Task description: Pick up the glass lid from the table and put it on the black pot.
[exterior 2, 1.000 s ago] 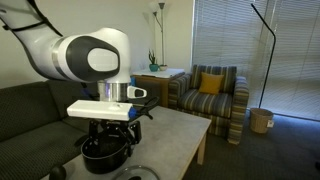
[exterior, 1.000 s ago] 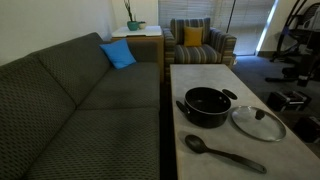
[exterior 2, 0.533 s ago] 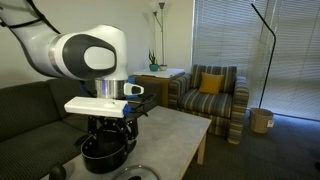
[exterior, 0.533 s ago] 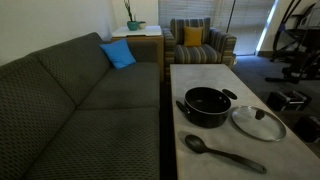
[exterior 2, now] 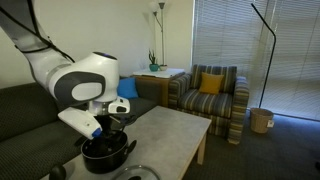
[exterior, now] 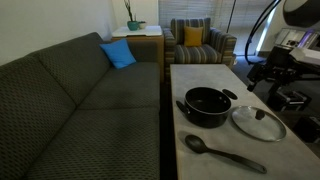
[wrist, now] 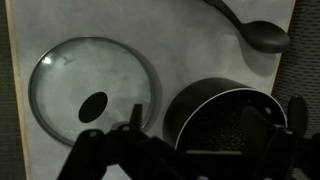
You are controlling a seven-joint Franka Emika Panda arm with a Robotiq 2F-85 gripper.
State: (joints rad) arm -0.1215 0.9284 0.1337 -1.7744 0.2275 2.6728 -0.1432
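The glass lid (exterior: 258,122) lies flat on the grey table (exterior: 200,75), right beside the black pot (exterior: 207,106). In the wrist view the lid (wrist: 95,88), with its dark knob, lies left of the pot (wrist: 225,125). My gripper (wrist: 214,112) is open and empty, above the table, beside the pot and just to one side of the lid. It hangs in front of the pot (exterior 2: 105,153) in an exterior view (exterior 2: 112,128), where only the lid's edge (exterior 2: 140,175) shows. In an exterior view the arm enters from the right (exterior: 270,68).
A long black spoon (exterior: 222,153) lies at the table's near end, also seen in the wrist view (wrist: 255,30). A dark sofa (exterior: 90,110) with a blue cushion (exterior: 118,54) runs along the table. A striped armchair (exterior: 198,42) and a wooden side table (exterior: 137,32) stand beyond.
The arm has swung and tilted lower beside the pot. It now shows at the right edge of an exterior view where it was out of frame. Pot, lid and spoon have not moved.
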